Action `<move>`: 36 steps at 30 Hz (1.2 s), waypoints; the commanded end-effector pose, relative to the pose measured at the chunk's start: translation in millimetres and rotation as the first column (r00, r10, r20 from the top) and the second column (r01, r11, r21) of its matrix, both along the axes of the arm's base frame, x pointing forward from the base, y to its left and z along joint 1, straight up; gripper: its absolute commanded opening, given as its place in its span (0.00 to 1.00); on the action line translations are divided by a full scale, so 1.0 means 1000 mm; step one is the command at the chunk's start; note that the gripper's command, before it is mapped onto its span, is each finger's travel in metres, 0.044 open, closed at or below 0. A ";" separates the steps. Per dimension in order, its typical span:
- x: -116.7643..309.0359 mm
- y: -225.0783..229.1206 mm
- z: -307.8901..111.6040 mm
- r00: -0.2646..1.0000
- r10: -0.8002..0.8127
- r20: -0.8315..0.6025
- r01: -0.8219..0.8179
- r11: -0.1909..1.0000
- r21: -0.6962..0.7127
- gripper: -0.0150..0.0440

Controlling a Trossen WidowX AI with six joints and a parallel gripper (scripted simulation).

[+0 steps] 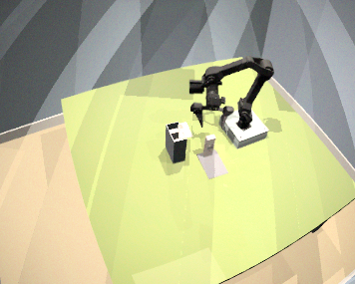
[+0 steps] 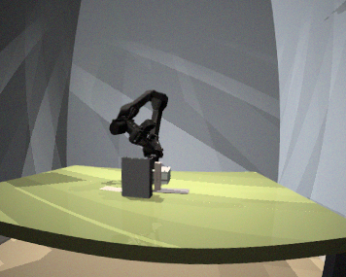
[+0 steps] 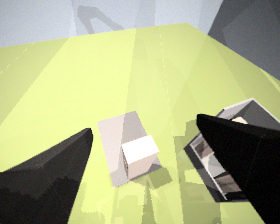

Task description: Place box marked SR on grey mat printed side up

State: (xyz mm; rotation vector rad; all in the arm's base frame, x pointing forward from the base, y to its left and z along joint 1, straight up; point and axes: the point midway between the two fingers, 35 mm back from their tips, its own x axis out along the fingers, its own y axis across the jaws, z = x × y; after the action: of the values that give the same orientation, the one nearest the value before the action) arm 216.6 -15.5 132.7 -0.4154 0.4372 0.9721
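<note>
Gripper (image 1: 199, 116) (image 3: 144, 125) fingers wide apart, nothing btwn them, prob. kept open to go round a box w/o knocking it. One pale box (image 1: 209, 144) (image 2: 157, 176) (image 3: 140, 157) stands upright at one end of the grey mat (image 1: 213, 166) (image 2: 175, 191) (image 3: 116, 132), so it's on the mat but not laid flat; some dark marking shows on a side face in wrist view, too small to read, so can't tell if it's the SR one. Dark bin (image 1: 177, 147) (image 2: 137, 178) (image 3: 204, 174) stands just beside, w/ box tops inside, presumably the rest kept upright there. If it's SR, next is likely tipping it print-side up; risk = wrong face up.
</note>
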 end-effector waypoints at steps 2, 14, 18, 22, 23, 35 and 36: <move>-0.001 0.001 0.000 0.999 -0.037 -0.002 0.037 0.999 0.000 1.00; -0.005 0.004 -0.001 0.985 -0.171 -0.006 0.171 0.985 -0.013 1.00; -0.006 0.005 -0.001 0.976 -0.216 -0.003 0.216 0.976 -0.011 1.00; -0.006 0.005 -0.001 0.965 -0.261 0.002 0.261 0.965 -0.006 1.00; -0.006 0.005 -0.001 0.962 -0.272 0.003 0.272 0.962 -0.004 1.00; -0.008 0.006 0.001 0.917 -0.399 0.026 0.398 0.917 0.037 1.00; -0.008 0.006 0.001 0.914 -0.404 0.028 0.403 0.915 0.040 1.00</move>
State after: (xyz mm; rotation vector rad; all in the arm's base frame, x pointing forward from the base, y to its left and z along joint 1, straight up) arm 209.0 -9.0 134.4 -0.3058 0.4552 0.5897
